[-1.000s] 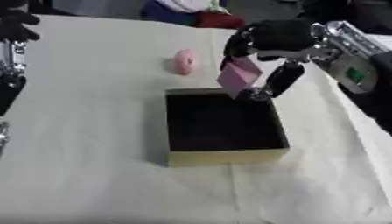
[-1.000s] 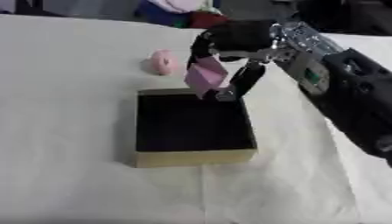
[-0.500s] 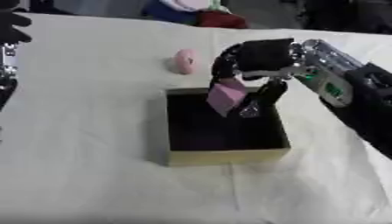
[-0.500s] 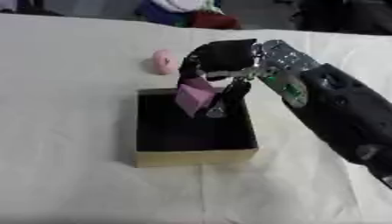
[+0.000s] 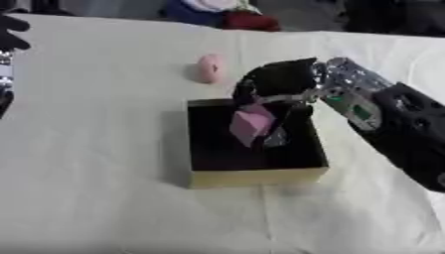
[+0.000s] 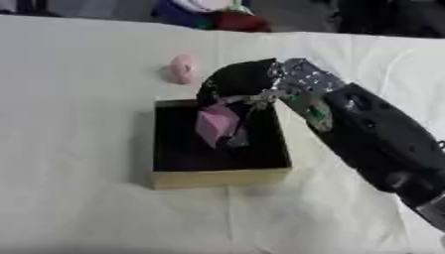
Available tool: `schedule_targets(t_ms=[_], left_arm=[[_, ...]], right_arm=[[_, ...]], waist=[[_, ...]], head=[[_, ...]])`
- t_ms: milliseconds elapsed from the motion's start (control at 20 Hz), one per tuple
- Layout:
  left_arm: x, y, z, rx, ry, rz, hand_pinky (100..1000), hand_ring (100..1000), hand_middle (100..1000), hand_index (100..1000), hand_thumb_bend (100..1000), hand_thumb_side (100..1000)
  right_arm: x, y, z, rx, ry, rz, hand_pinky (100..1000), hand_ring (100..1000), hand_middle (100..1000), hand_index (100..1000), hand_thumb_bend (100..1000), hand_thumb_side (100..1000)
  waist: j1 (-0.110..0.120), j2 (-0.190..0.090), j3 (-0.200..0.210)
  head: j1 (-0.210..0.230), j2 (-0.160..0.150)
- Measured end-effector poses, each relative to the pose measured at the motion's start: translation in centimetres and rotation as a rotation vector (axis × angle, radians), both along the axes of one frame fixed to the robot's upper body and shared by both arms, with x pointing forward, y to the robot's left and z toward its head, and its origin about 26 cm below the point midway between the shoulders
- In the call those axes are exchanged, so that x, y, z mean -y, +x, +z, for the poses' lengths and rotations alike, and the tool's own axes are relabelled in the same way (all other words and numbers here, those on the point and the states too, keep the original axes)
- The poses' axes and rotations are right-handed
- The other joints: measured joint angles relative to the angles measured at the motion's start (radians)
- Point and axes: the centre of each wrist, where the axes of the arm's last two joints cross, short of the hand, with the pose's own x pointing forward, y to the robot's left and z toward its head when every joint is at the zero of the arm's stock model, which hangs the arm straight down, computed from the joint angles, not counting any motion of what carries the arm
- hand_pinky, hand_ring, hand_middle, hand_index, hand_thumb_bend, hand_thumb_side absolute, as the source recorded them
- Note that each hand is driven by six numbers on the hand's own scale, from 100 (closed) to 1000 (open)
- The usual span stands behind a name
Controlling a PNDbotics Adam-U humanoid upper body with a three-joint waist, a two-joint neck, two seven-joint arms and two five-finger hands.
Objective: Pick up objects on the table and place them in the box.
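Right robot hand (image 5: 276,84), lowered over the last second from above the far right corner to well inside the box (image 5: 201,176), fingers curled round the pink block (image 5: 252,124). Block now over the dark middle of the box, tilted; resting on the floor or hanging just clear, cannot tell. Probably the release step next, with placement nearly done for this piece. Pink rounded object (image 5: 208,68) unmoved on the tabletop (image 5: 96,149) just beyond the far wall, likely the next pick. Left robot hand (image 5: 10,35) at the left edge, dark fingers spread open, holding nothing.
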Motion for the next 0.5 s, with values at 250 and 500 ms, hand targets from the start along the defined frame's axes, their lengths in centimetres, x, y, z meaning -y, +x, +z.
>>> schedule_targets(t_ms=[250, 500], left_arm=[[0.0, 0.0, 0.0, -0.001, 0.0, 0.0, 534, 638, 706, 757, 100, 725], [0.0, 0.0, -0.01, -0.001, 0.0, 0.0, 534, 639, 706, 757, 100, 726]], right_arm=[[-0.13, -0.11, 0.08, 0.028, -0.041, 0.007, 804, 836, 696, 759, 413, 637], [0.04, -0.11, 0.77, 0.095, -0.061, 0.015, 825, 883, 756, 786, 611, 616]], waist=[[-0.001, 0.0, -0.002], [-0.002, -0.001, -0.008]], head=[[0.0, 0.007], [0.001, 0.008]])
